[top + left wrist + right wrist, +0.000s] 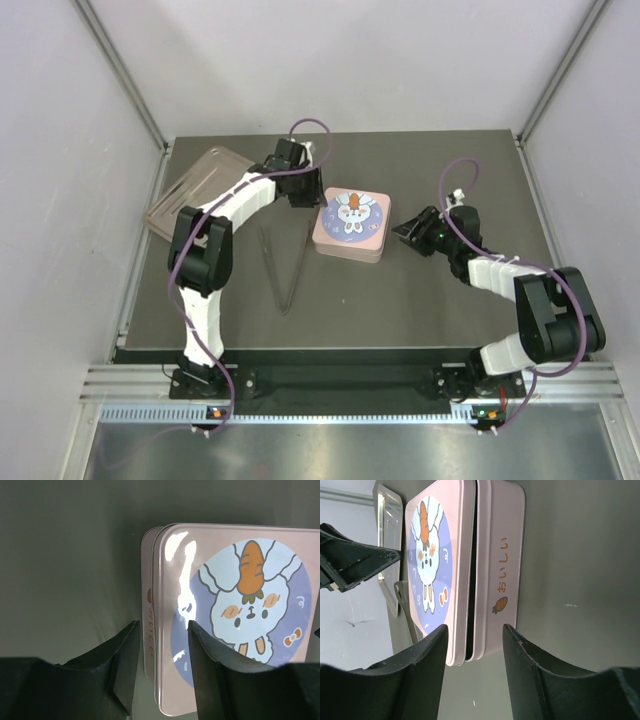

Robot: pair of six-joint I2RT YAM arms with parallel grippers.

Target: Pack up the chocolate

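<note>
The chocolate is not visible in any view; whether it lies inside the closed tin (350, 226) cannot be told. The tin is square with rounded corners, pale pink, with a smooth glossy surface. Its lid (235, 580) carries a lilac disc with a white rabbit under an orange carrot; the side wall bears orange characters and a small carrot; a dark seam shows between lid and base, and the lid sits slightly offset.

The left pincer (162, 627) stands narrowly parted; its black fingers (125, 670) straddle the tin's edge, one over the lid and one outside the wall; contact cannot be judged. The right pincer (474, 632) is moderately parted and holds nothing; the tin's corner lies just ahead of its gap, apart from the tips.

On the near side of the left pincer, thin V-shaped tongs (285, 303) lie flat on the matt dark-grey tabletop (450, 300). Beyond its arm, on the side away from the tin, rests a clear plastic tray (195, 190), rectangular with rounded corners.
</note>
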